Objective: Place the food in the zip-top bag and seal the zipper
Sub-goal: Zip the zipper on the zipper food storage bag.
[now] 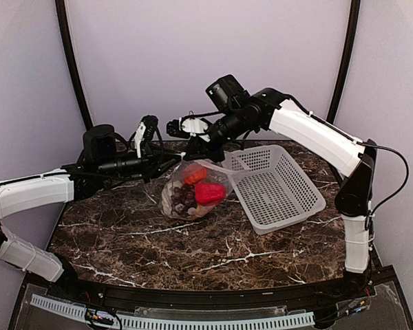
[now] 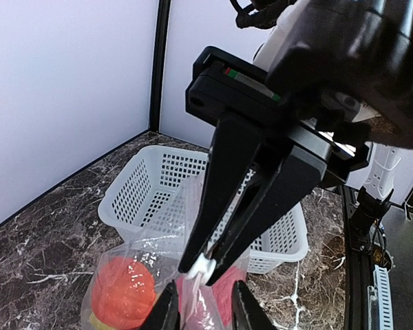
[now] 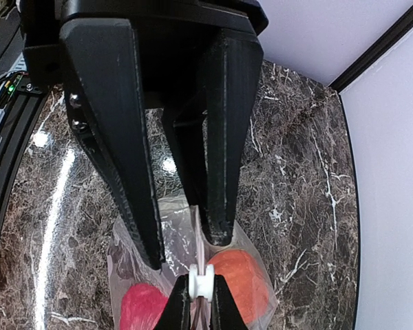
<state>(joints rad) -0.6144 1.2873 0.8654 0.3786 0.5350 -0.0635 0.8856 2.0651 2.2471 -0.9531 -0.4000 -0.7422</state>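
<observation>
while the right gripper (image 3: pixel 201 306) at the bottom of its wrist view is pinched closed on the white slider of the zipper (image 3: pixel 201 282), the left gripper (image 3: pixel 187 247) comes down from the top of that frame with jaws apart, one finger on each side of the bag's top edge. the zip-top bag (image 1: pixel 193 189) sits mid-frame in the top view on the counter (image 1: pixel 158 247), with the tomato (image 1: pixel 195 174), red pepper (image 1: pixel 210 193) and grapes (image 1: pixel 184 201) inside. the white basket (image 1: pixel 289 199) is just right of it.
</observation>
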